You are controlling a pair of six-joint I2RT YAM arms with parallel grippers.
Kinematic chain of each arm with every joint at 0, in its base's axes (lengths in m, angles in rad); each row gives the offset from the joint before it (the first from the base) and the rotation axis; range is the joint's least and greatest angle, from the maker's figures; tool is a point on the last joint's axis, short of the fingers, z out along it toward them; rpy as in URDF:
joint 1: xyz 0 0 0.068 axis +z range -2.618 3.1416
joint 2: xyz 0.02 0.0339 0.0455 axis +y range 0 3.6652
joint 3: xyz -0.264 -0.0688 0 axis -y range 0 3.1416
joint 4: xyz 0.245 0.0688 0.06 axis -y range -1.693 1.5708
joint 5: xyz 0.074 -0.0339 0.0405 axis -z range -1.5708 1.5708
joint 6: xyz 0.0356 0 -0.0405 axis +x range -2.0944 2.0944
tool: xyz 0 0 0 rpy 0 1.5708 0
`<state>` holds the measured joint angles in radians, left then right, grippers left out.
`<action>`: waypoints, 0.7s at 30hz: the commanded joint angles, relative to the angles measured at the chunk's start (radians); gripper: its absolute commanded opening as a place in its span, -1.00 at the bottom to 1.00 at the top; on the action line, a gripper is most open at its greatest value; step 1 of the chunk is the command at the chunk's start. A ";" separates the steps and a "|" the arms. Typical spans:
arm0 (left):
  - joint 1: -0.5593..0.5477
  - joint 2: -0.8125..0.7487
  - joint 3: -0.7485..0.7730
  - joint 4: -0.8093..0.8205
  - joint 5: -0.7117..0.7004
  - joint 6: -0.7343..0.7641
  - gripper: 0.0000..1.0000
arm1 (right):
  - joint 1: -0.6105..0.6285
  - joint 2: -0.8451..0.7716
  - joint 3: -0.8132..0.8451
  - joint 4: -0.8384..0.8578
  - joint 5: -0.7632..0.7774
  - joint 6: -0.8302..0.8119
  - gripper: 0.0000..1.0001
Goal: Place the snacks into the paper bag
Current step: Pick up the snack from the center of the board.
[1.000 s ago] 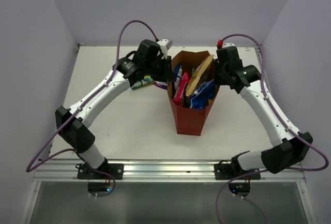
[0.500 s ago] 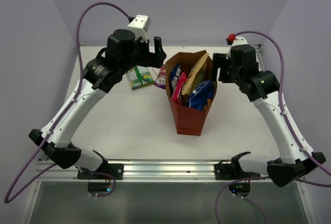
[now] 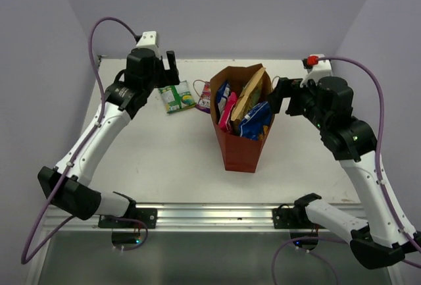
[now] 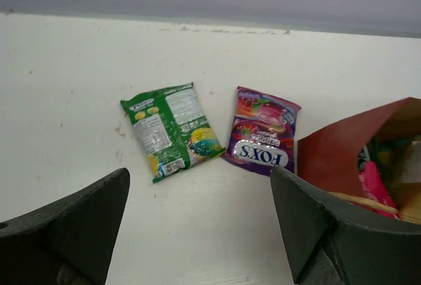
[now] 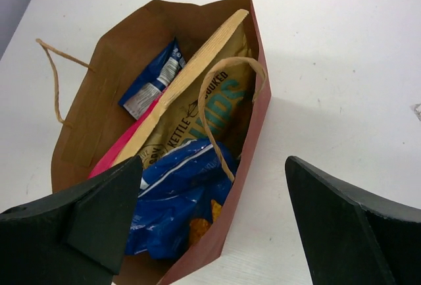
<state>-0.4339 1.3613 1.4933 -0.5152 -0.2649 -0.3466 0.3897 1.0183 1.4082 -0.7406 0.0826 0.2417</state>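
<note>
The red-brown paper bag [image 3: 240, 152] stands upright mid-table with its mouth open. Inside it are a blue packet [image 5: 177, 199], a tan-brown packet [image 5: 191, 110], a pink one [image 5: 115, 150] and a blue-and-white one [image 5: 152, 81]. On the table left of the bag lie a small green packet [image 4: 172, 129] and a purple candy packet [image 4: 263, 139]. My left gripper [image 3: 171, 63] hangs open above and to the left of those two, and its wrist view shows them on the table between the left gripper's [image 4: 199, 186] fingers. My right gripper [image 3: 279, 93] is open beside the bag's right rim, holding nothing.
Thin twine handles [image 5: 56, 77] droop from the bag's rim, one into its mouth. Lilac walls close the table on the left, back and right. A metal rail [image 3: 210, 216] with the arm bases runs along the near edge.
Both grippers have opened and drawn away from the bag's sides. The left arm rose and swung left; the right arm mainly rose. The bag stayed standing.
</note>
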 commanded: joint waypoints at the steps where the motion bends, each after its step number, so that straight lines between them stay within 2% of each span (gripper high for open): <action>1: 0.079 0.035 -0.067 0.141 0.047 -0.087 0.82 | -0.003 -0.076 -0.073 0.118 -0.027 -0.036 0.89; 8: 0.216 0.220 -0.116 0.270 0.222 -0.235 0.72 | -0.003 -0.176 -0.205 0.227 -0.041 -0.042 0.93; 10: 0.259 0.298 -0.117 0.328 0.310 -0.265 0.66 | -0.003 -0.184 -0.231 0.251 -0.038 -0.042 0.93; 13: 0.308 0.407 -0.091 0.374 0.418 -0.282 0.60 | -0.003 -0.181 -0.242 0.259 -0.029 -0.048 0.93; 21: 0.363 0.602 -0.051 0.394 0.529 -0.279 0.50 | -0.002 -0.152 -0.235 0.270 -0.027 -0.062 0.93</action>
<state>-0.0895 1.9404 1.3952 -0.1944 0.1795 -0.6052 0.3897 0.8581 1.1656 -0.5270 0.0586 0.2001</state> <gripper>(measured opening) 0.758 0.963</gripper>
